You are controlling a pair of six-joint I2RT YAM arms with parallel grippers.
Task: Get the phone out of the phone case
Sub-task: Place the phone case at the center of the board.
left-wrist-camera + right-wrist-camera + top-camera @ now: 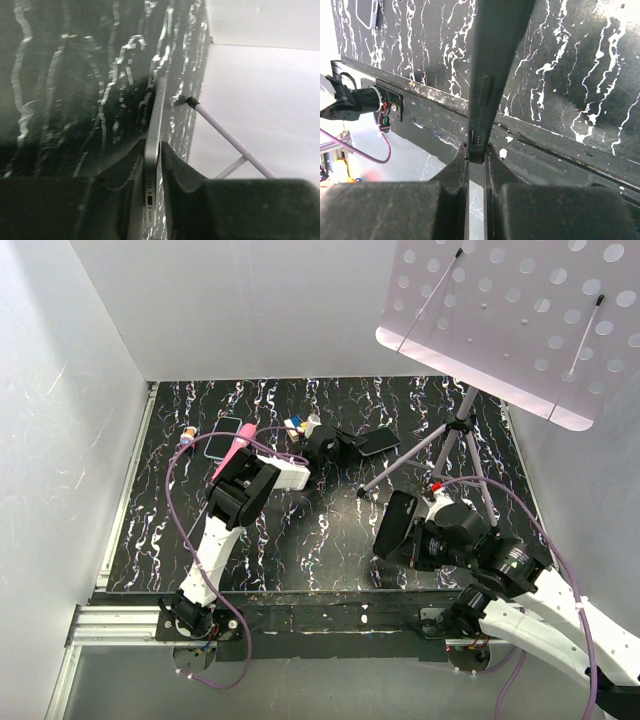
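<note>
Far left of table: a small pink-and-orange object [188,435] lies on the black, white-veined marbled tabletop [330,540]; it is too small to identify.
Next to it: a flat rounded rectangle with a pale lavender rim [222,437] [367,12] lies face up. A pink strip [240,445] lies just beside its right edge, its near end hidden under the left arm.
Far middle: some small coloured blocks [294,425] sit close together by the left arm's wrist.
Left gripper [345,442] [152,167]: the jaws are clamped on the bottom end of the phone, with one black finger [125,172] on each flat face.
Phone: the slim dark phone with a silver metal edge [378,440] [155,120] juts away from the left gripper over the far middle of the table. It is seen edge-on from the wrist, its charging port facing that camera. It is bare, with no case around it. Whether its far end touches the tabletop cannot be told.
Stand: a grey metal tripod [450,435] stands just right of the phone and carries a white perforated board [510,320]. One leg [225,132] shows in the left wrist view.
Right gripper [415,538] [476,152]: the jaws are pinched on the thin bottom edge of the case.
Case: the black soft phone case [398,523] [490,75] is held on edge over the near right of the table, well apart from the phone. A port cut-out and a side button bump are visible.
</note>
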